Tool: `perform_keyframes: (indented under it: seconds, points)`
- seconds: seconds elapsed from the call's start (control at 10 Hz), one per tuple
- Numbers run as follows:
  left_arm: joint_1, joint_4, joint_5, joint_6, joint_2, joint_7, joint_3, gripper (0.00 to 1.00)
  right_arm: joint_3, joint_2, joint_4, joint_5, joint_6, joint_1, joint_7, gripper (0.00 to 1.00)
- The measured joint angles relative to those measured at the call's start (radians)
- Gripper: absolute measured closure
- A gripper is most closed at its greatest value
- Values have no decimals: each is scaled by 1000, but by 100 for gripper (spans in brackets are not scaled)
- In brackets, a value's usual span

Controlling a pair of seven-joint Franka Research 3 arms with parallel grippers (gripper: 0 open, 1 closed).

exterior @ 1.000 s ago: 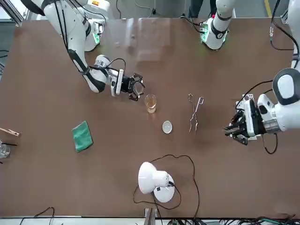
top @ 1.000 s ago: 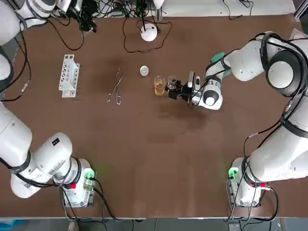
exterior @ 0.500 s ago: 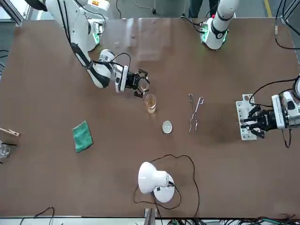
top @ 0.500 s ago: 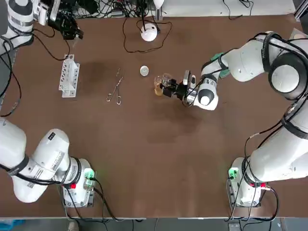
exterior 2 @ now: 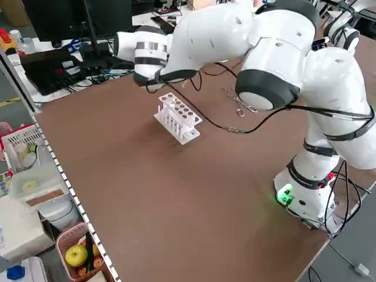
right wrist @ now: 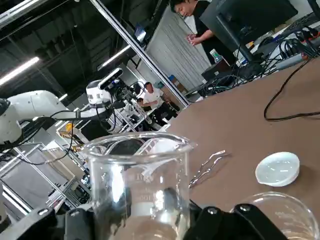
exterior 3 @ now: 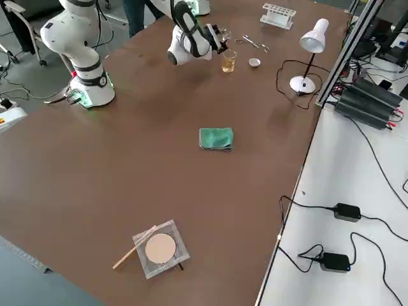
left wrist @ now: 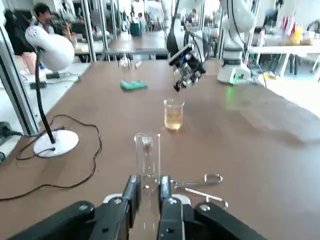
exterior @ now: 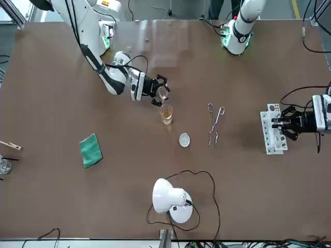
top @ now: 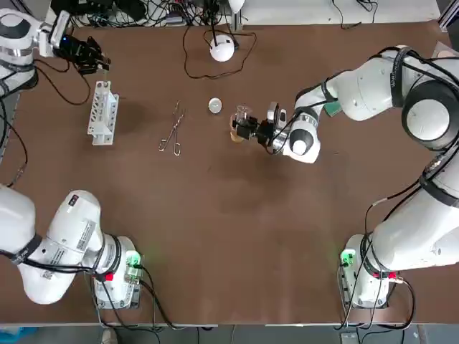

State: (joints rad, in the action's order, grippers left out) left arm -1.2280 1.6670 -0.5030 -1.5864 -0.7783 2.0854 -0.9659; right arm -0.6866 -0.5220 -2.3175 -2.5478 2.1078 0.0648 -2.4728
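Holding a small clear beaker [exterior: 162,93], the right gripper [exterior: 160,91] sits over the middle of the table [top: 229,236], reaching in sideways from the robot's right. Its fingers are closed against the beaker's sides, and the glass is raised off the surface. Whether it is level cannot be told. Just beside and below it stands a second beaker with amber liquid [exterior: 166,114], resting on the table, close to the held one but not seen to touch it.

Slightly farther out lies a small white dish [exterior: 184,139], apart from both beakers. Metal tongs [exterior: 214,124] lie flat to the robot's left of the dish. A green cloth [exterior: 91,150] lies well off to the robot's right.

Farther left stands a white test tube rack [top: 102,112]. Beyond it, near the far left corner, the left gripper [top: 95,61] hangs above the table. Its fingers [left wrist: 131,192] are nearly closed, pinching a clear test tube [left wrist: 146,159] that stands upright between them, clear of the rack.

At the far edge stands a white desk lamp [top: 222,49] with its cable looped on the table.
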Motion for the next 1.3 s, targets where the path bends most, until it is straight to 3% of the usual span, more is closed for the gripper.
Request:
perform_keyframes:
  seconds: [0.3, 0.6, 1.3]
  points:
    - [-77, -1, -67, 56, -76, 8, 9, 79, -13, 0, 6, -23, 27, 2, 78, 61]
    - [-73, -1, -159, 88, -101, 15, 61, 79, -25, 0, 24, -46, 77, 16, 137, 61]
    - [-72, -15, -225, 99, -148, 108, 159, 79, -38, 0, 66, -66, 186, 26, 276, 61]
